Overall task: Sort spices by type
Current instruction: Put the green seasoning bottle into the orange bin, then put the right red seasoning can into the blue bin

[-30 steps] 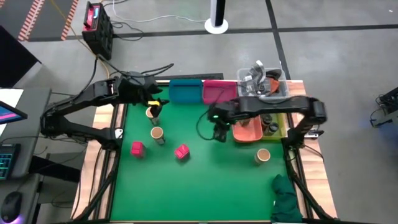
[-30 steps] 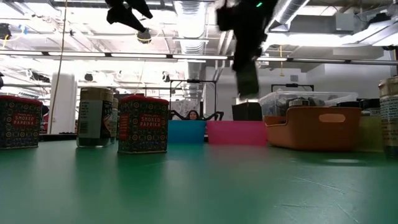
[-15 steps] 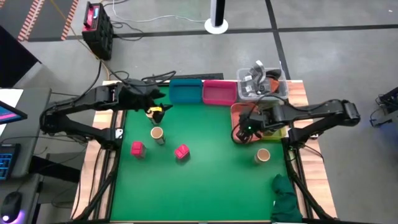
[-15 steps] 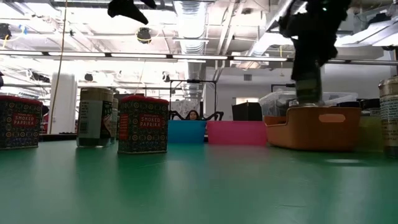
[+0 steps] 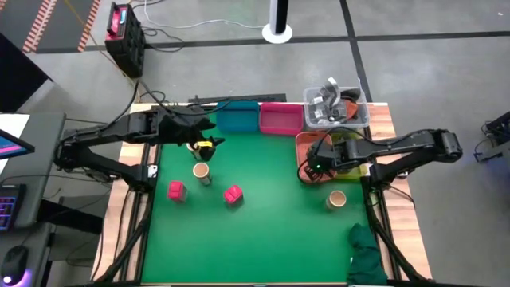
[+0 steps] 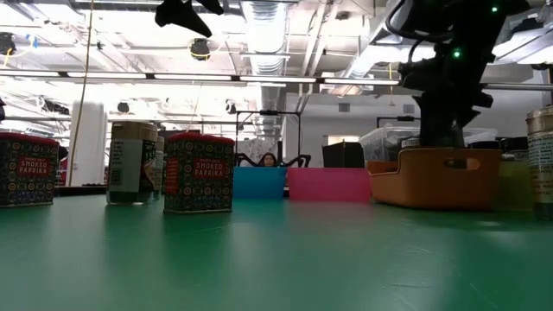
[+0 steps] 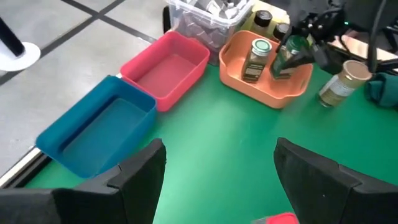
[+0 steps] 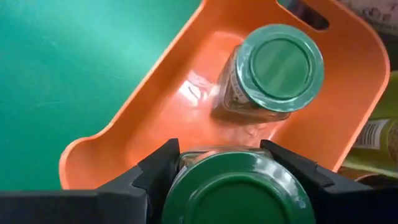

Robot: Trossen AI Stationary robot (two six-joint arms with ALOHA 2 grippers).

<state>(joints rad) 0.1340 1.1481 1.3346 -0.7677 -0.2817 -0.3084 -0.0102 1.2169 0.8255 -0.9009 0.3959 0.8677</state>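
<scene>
1. Green-topped jar point(image 8: 239, 193) sits between the right gripper's point(image 8: 227, 168) two dark fingers inside the orange bin point(image 8: 155, 118). The fingers stand close on either side of the jar; whether they still press on it cannot be told.
2. Just beside it in the same orange bin stands a second green-topped jar point(image 8: 267, 71), upright and free. The left wrist view shows both jars in that bin, one under the right gripper point(image 7: 292, 53).
3. In the high view the right gripper point(image 5: 317, 166) hangs over the orange bin's point(image 5: 307, 174) near-left corner, at the table's right side.
4. A tan-topped jar point(image 5: 336, 199) stands on the green mat point(image 5: 263, 231) near the orange bin, toward the front.
5. On the mat's left part, another tan-topped jar point(image 5: 201, 171) stands with two pink-red tins point(image 5: 175, 190) point(image 5: 233, 194) close by. The low view reads "smoked paprika" on the tins point(image 6: 198, 173).
6. The left gripper point(image 5: 203, 145) hovers above the mat's back left. Its fingers point(image 7: 137, 177) are spread about halfway and hold nothing in its wrist view.
7. A blue bin point(image 5: 237, 117) and a pink bin point(image 5: 280, 118) sit side by side along the back edge, both empty in the left wrist view.
8. A clear tub of grey metal parts point(image 5: 335, 104) stands behind the orange bin, and a yellow-green bin point(image 5: 358, 163) with dark-capped jars lies beside it.
9. A dark green cloth point(image 5: 368, 253) lies at the table's front right corner.
</scene>
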